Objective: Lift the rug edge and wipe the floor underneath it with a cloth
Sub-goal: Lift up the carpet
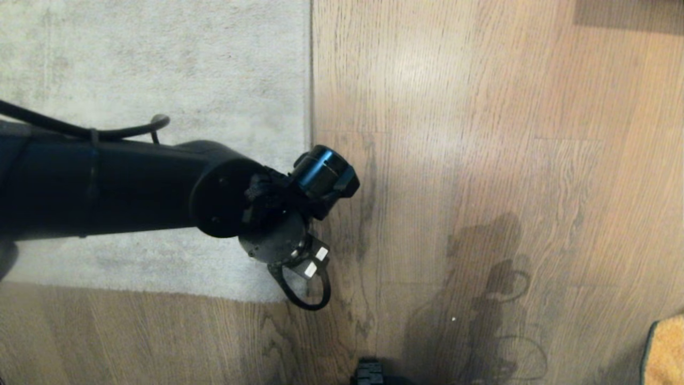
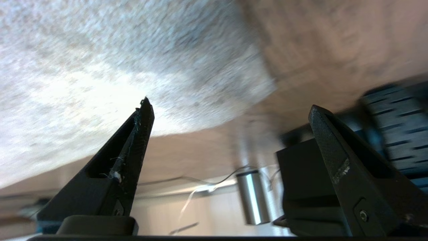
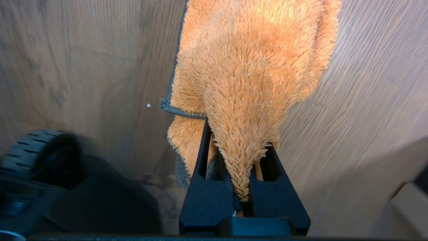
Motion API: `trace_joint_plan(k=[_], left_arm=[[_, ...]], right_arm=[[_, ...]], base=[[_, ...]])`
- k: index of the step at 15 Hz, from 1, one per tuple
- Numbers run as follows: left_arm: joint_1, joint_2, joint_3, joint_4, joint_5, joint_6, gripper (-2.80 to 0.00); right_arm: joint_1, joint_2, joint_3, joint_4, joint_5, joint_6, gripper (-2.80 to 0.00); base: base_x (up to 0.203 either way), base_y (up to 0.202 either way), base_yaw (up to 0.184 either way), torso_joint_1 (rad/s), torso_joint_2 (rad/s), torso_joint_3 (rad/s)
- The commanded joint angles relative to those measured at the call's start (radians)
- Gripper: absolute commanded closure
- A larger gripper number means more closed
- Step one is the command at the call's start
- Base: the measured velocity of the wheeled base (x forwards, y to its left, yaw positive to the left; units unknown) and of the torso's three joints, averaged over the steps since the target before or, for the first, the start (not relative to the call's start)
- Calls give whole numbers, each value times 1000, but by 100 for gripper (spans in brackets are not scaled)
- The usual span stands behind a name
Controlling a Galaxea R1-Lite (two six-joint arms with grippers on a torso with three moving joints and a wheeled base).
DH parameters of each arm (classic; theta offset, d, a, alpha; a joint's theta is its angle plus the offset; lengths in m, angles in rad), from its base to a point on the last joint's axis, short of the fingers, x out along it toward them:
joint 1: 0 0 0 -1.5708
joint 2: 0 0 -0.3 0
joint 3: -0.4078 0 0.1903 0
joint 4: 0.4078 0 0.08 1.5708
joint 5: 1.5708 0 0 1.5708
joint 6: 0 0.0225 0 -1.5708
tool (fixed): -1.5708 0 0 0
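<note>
Pale rug edge (image 1: 307, 80) lies flat on brown floor (image 1: 481, 160).

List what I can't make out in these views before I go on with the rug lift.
- Head view: left end effector fingers hidden beneath its own black wrist; corner of the pale grey short-pile rug partly covered too.
- Head view: orange-yellow fuzzy cloth cut off by the frame edge; right end effector outside it.
- Left wrist view: blurred; no floor contact visible.
- Right wrist view: brown wood-grain plank floor under the cloth hidden.
</note>
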Motion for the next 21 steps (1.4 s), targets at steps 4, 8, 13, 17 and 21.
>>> trace_joint_plan(k=[4, 8, 13, 17, 21], left_arm=[[8, 42, -21, 5, 77, 2, -280], [14, 84, -48, 2, 143, 4, -280], [14, 133, -62, 3, 251, 13, -280], [13, 167, -95, 3, 389, 79, -280], [10, 182, -119, 3, 439, 82, -280]], right_arm=[[0, 1, 0, 5, -2, 57, 0], [0, 1, 0, 5, -2, 57, 0], [0, 1, 0, 5, -2, 57, 0], [0, 1, 0, 5, -2, 57, 0], [0, 1, 0, 5, -2, 57, 0]], base=[[0, 0, 0, 0, 0, 0], [0, 0, 0, 0, 0, 0], [0, 0, 0, 0, 0, 0], [0, 0, 0, 0, 0, 0], [0, 0, 0, 0, 0, 0]])
